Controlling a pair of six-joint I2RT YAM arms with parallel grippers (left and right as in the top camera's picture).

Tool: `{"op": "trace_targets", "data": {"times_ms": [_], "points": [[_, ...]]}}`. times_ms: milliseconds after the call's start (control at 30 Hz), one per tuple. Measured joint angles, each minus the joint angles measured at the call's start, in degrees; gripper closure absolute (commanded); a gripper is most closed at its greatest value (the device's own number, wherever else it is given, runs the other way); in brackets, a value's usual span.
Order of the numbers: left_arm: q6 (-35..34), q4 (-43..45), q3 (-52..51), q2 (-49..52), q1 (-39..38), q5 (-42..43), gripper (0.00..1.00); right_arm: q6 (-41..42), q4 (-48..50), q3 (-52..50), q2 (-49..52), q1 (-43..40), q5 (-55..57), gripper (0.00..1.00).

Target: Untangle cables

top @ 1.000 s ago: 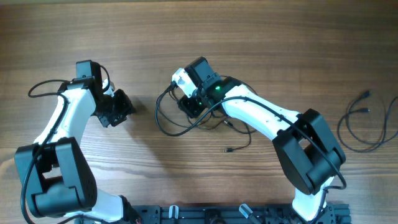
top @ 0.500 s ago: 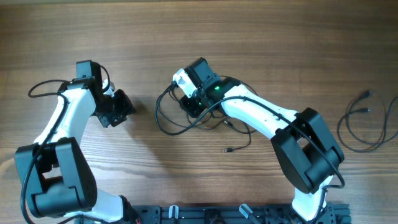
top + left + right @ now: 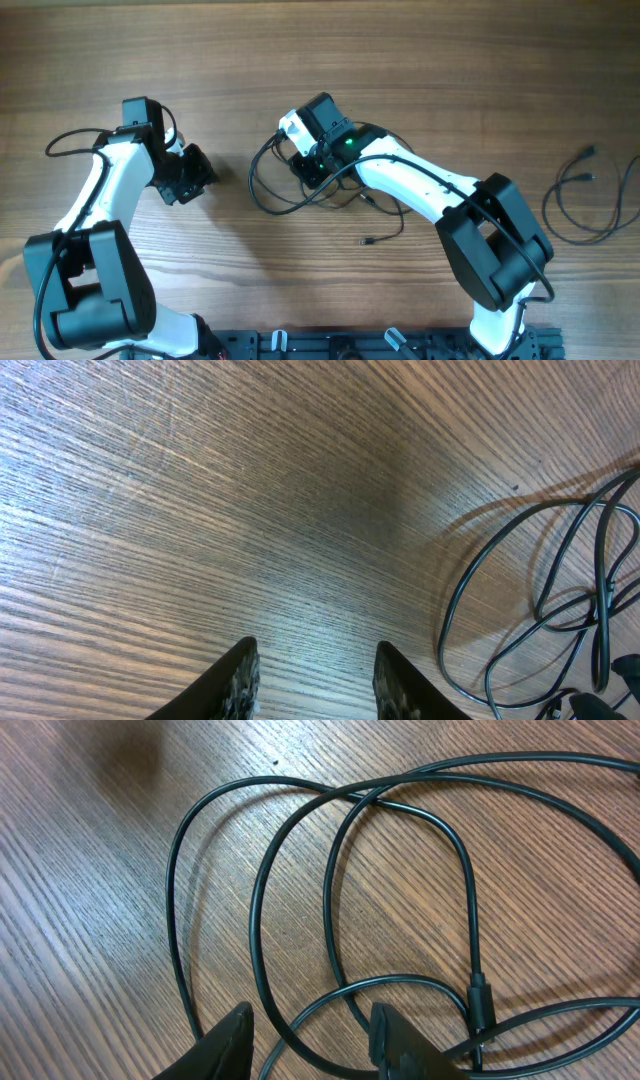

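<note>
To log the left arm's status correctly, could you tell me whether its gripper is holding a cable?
No, the left gripper has only bare table between its fingers; the cables lie off to its side.

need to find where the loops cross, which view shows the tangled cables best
Right wrist: the tangled cables fill it, crossings clear. Overhead shows them small, partly under the arm. Left wrist catches only some loops.

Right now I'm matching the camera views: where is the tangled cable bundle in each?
Overhead: tangled cable bundle at centre.
Left wrist: its loops at the right edge.
Right wrist: it fills most of the frame.
Shared landmark: the wood-grain table.
</note>
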Motion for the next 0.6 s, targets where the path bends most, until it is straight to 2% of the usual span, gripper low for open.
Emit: {"op": "trace_targets", "data": {"times_ms": [600], "points": [[0.0,0.0,0.0,0.0,0.0,0.0,0.61,0.7,-0.4,0.0,0.0,0.0,0.0,0.6]]}}
